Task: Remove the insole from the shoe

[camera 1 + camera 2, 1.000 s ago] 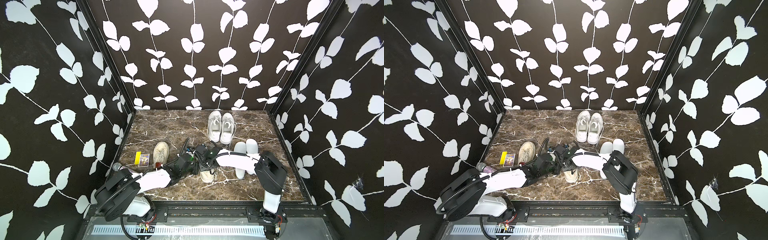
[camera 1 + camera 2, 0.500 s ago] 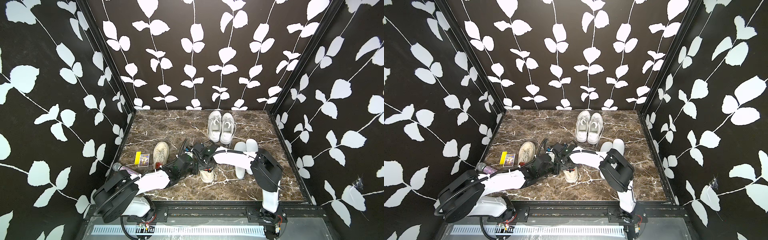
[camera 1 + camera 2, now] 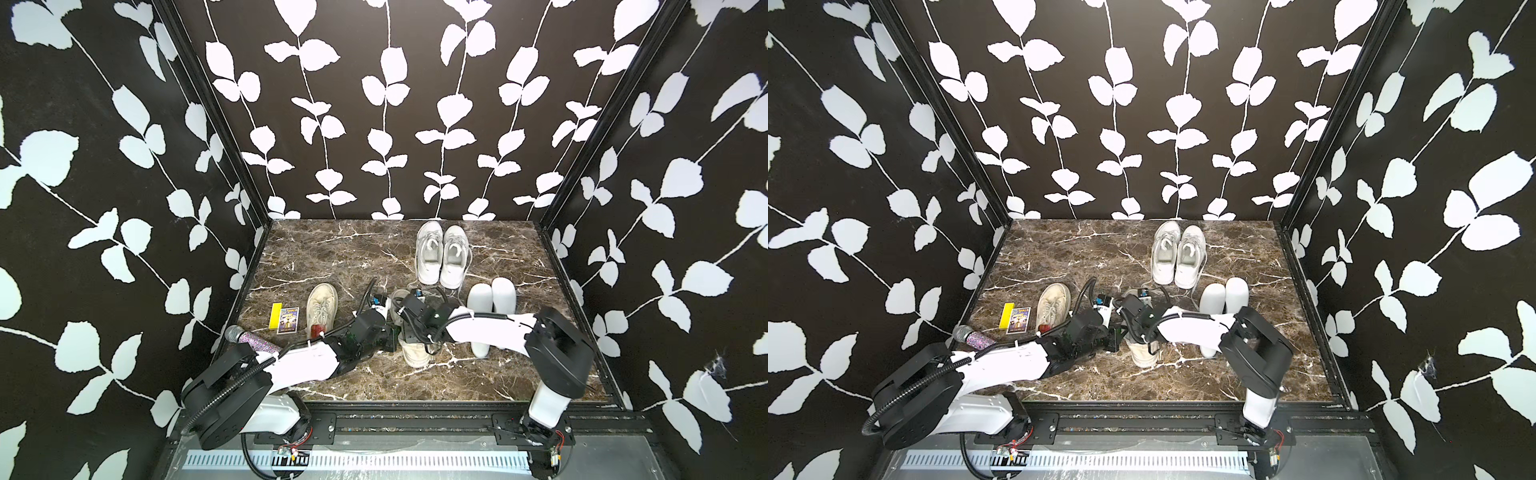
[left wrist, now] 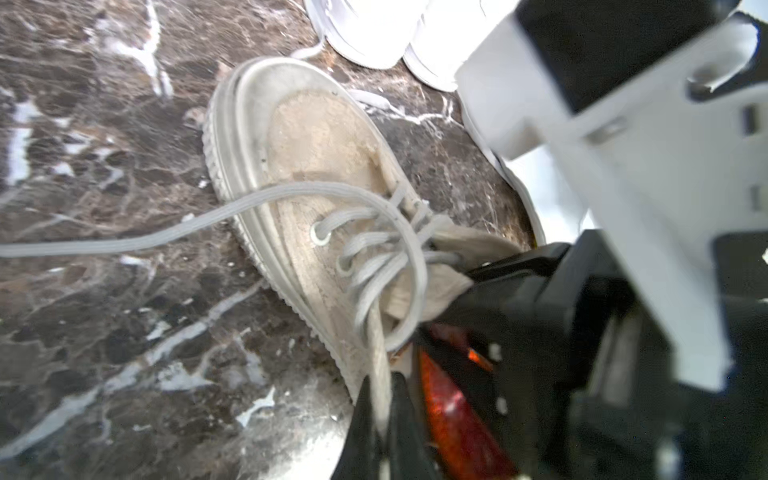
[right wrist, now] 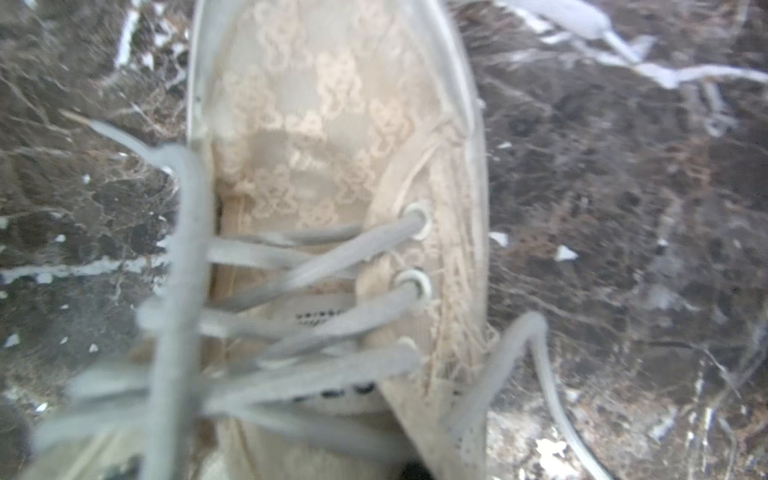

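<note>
The shoe (image 3: pixel 413 355) is a worn beige laced sneaker on the marble floor, front centre, also seen in the other top view (image 3: pixel 1142 353). My left gripper (image 4: pixel 379 382) is shut on the shoe's beige side wall (image 4: pixel 376 332) beside the opening. A red-orange surface (image 4: pixel 453 415) shows inside the opening and looks like the insole. My right gripper (image 3: pixel 409 330) reaches down into the opening from the other side. Its fingertips are hidden, but the jaws are nearly shut, most likely on something. The right wrist view shows the laces, the front upper and the floor around the shoe.
A pair of white sneakers (image 3: pixel 442 257) stands at the back. Two white slippers (image 3: pixel 492 299) lie under my right arm. A second beige shoe (image 3: pixel 321 305), a yellow box with a card (image 3: pixel 284 318) and a glitter microphone (image 3: pixel 249 338) lie at the left. Patterned walls close three sides.
My right arm has shifted slightly over the shoe, its wrist staying at the opening. The left arm and the shoe have held still.
</note>
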{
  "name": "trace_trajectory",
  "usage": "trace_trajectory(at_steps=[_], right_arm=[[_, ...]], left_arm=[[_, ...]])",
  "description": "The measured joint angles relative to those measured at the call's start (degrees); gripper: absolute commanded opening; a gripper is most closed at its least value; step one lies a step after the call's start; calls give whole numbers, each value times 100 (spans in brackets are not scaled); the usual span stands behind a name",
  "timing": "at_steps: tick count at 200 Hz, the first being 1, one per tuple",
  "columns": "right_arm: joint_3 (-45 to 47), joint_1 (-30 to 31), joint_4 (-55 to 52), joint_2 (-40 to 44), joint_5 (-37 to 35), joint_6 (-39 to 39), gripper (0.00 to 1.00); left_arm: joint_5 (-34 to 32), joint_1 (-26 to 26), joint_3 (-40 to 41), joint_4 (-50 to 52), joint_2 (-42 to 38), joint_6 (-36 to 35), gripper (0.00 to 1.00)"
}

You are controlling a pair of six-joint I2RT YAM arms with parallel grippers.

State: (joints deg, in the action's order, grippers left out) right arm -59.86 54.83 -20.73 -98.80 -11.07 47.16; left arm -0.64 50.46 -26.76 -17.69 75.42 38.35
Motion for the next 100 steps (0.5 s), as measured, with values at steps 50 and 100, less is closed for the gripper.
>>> trace_trajectory(at_steps=[50, 100], right_arm=[[442, -330, 925, 225, 734, 74, 0], [695, -391, 1250, 588, 846, 116, 0]], left_arm=[[-2, 39, -151, 140, 39, -219, 0], [-74, 116, -393, 396, 153, -409, 10]])
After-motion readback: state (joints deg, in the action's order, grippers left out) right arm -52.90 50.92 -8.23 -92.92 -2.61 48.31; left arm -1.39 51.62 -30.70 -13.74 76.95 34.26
